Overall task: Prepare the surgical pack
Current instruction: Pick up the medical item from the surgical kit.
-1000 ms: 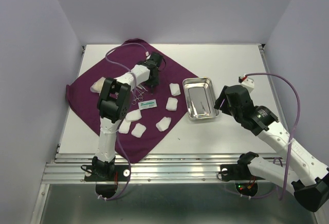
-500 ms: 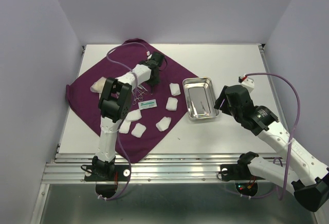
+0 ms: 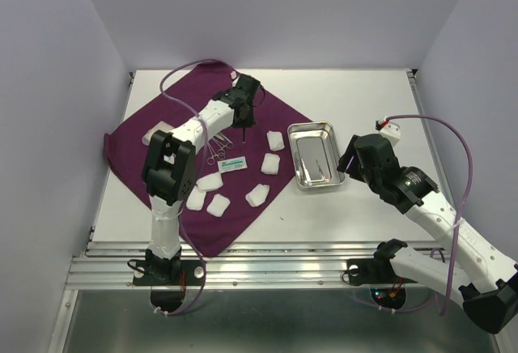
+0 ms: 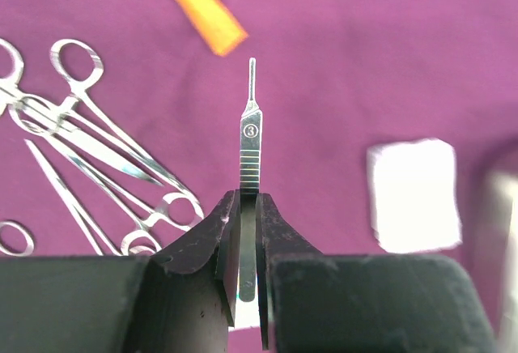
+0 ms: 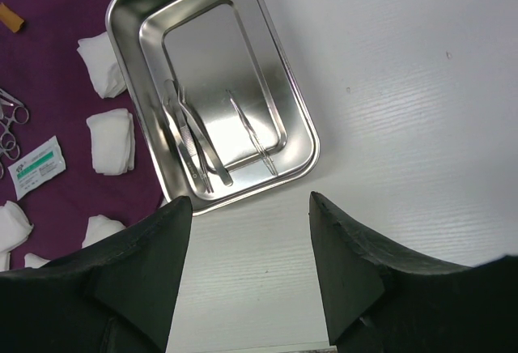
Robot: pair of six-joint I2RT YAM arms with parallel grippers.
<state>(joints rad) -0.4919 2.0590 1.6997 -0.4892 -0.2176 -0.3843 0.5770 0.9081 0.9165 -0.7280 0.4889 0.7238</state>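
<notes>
Left gripper (image 4: pixel 248 207) has risen above the purple cloth (image 4: pixel 364 61), clamped on the scalpel handle (image 4: pixel 250 146); advise carrying it steadily toward 3 o'clock, releasing low inside the steel tray (image 5: pixel 251 176), clear of the gaping, empty right gripper (image 5: pixel 248 207).

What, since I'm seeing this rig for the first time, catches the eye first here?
The large dark purple square cloth on the left half of the white table, dotted with white gauze pads, dominates. Over it the left arm's fingers pinch a flat steel scalpel handle stamped 3. Right of the cloth sits a shiny steel rectangular tray holding thin metal instruments.
</notes>
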